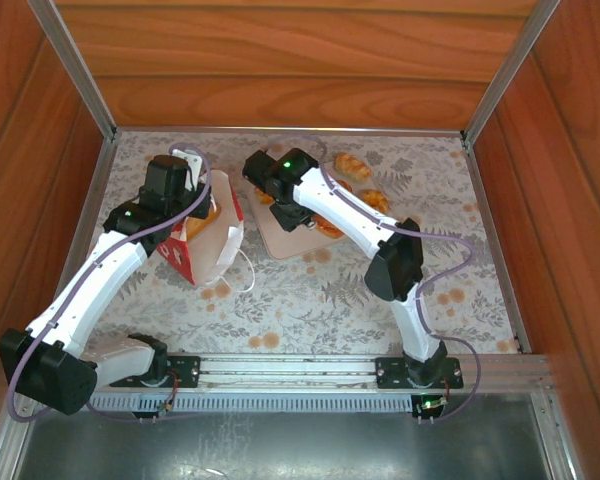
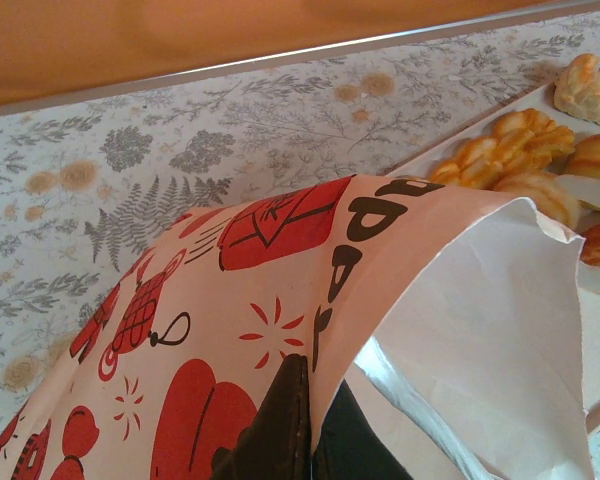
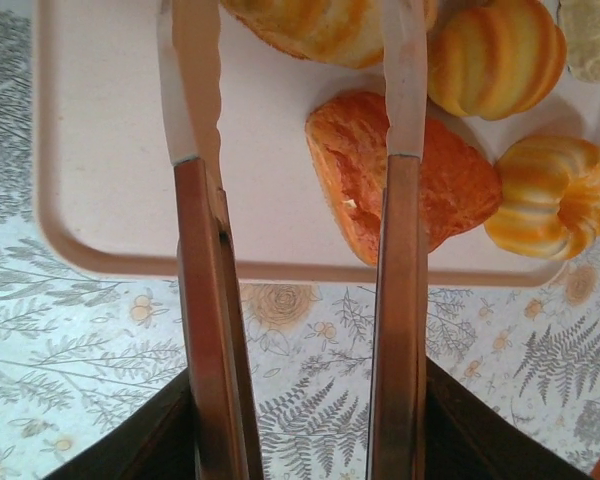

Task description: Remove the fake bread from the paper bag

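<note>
Left end effector (image 2: 315, 435) — arm extended — pinches paper bag (image 2: 230, 290).

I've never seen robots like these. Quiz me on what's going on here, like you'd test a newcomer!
1. True or false: the right gripper holds a pastry.
2. The left gripper pinches: A a cup, B the bag, C a spoon.
3. Fill in: the striped buns lie on the beige ____.
Key: 1 false, it is open and empty. 2 B. 3 tray.
</note>
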Robot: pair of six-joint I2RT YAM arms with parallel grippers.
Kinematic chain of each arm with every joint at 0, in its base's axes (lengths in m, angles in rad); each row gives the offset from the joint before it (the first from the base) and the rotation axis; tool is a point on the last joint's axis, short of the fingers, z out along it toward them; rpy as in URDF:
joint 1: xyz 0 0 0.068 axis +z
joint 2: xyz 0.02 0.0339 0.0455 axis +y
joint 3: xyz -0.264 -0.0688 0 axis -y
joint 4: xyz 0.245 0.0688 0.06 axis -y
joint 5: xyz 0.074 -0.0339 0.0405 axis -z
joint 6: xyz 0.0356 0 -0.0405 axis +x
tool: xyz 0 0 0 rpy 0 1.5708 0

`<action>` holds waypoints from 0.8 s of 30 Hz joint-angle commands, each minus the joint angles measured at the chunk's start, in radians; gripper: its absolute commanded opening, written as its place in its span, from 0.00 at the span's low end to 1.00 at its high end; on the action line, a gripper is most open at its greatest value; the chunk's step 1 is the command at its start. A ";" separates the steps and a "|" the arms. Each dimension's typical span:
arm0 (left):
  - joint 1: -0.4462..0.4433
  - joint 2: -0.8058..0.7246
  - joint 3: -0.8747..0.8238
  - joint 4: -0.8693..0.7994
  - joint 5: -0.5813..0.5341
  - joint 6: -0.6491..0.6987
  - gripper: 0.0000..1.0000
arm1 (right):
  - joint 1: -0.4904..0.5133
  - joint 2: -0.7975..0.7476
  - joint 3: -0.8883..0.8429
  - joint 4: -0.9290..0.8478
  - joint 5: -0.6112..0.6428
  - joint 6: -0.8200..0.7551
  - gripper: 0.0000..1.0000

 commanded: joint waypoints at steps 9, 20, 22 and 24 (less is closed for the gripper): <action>0.008 0.003 0.017 0.022 0.019 -0.004 0.00 | 0.010 -0.026 -0.022 0.020 -0.052 -0.025 0.47; 0.008 -0.006 0.011 0.022 0.010 -0.009 0.00 | 0.009 -0.030 -0.078 0.103 -0.301 -0.013 0.30; 0.008 -0.009 0.010 0.022 0.008 -0.009 0.00 | 0.008 -0.014 -0.077 0.085 -0.297 -0.006 0.28; 0.008 -0.014 0.007 0.022 0.007 -0.009 0.00 | 0.005 -0.002 -0.090 0.077 -0.303 0.002 0.28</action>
